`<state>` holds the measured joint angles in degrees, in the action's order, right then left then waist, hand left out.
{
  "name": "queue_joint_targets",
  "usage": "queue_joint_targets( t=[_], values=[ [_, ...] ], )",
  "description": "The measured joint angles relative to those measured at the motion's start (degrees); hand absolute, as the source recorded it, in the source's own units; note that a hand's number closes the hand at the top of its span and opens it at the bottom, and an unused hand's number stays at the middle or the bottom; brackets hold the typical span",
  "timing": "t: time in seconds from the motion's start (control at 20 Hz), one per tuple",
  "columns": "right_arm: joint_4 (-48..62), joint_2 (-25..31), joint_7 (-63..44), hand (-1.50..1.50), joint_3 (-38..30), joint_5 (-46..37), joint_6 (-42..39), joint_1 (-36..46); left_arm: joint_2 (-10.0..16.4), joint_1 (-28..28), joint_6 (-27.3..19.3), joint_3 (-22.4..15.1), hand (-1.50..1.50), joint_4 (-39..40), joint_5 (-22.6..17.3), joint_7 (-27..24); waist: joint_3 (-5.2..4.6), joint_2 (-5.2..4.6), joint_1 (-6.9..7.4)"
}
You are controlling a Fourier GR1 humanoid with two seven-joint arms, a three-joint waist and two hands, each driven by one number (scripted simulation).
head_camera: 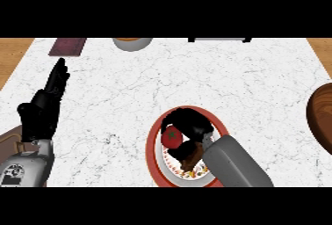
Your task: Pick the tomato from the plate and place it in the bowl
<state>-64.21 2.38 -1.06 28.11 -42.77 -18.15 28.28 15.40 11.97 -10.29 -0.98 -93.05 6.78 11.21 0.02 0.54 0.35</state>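
Right hand point(190, 124) is over the plate point(154, 149), fingers and thumb curled round the tomato point(172, 137). The red side of the tomato shows at the hand's left, green stem spot facing up. Tomato sits inside the plate's outline, toward the upper left part. Can't tell if it touches the plate surface or is just clear of it.

The plate has a red rim and a white patterned centre. It's at the bottom edge of the view, and its lower rim reaches that edge. The right forearm point(236, 162) comes in from lower right and covers the plate's right side.

The bowl point(322, 116) is brown and wooden. It's at the far right, cut off by the view's edge, so only its left part is visible. It's well apart from the plate, with bare marble bench top between them.

Left hand point(40, 110) is unclenched with fingers straight, pointing up. It's resting near the bench's left edge and holds nothing.

Along the far edge:
- grey cup point(132, 43), partly cropped
- dark maroon flat item point(67, 46) left of the cup
- dark object point(220, 39) right of the cup, mostly cut off

All three are well apart from the plate and bowl. The middle of the bench is open. Wood-coloured strips show past the bench's left and right edges.
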Motion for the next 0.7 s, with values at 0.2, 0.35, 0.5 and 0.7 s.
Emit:
queue_joint_targets(
  t=[0.2,0.35,0.5,0.7],
  values=[
    [-0.4,-0.8,0.9,1.5,-0.2,-1.1,1.4,-0.7,-0.5,-0.2,0.9,0.5,0.0,-0.5,0.7,0.2,-0.07,0.01,-0.15],
    [-2.6,-1.2,1.5,1.5,-0.5,-2.1,1.1,-2.1,-0.8,0.3,1.5,1.6,0.0,0.9,0.9,-0.6,-0.08,-0.12,-0.29],
    [-4.9,-1.9,-5.1,1.5,-1.1,-2.1,3.0,-3.9,-0.7,-0.1,2.0,2.0,0.0,0.5,0.6,-0.5,-0.05,-0.18,-0.42],
    [-6.6,-2.4,-19.6,1.5,-2.4,-2.3,9.9,-5.9,-0.8,0.4,1.7,2.1,0.0,0.5,0.9,0.0,-0.04,-0.08,-0.69]
  ],
)
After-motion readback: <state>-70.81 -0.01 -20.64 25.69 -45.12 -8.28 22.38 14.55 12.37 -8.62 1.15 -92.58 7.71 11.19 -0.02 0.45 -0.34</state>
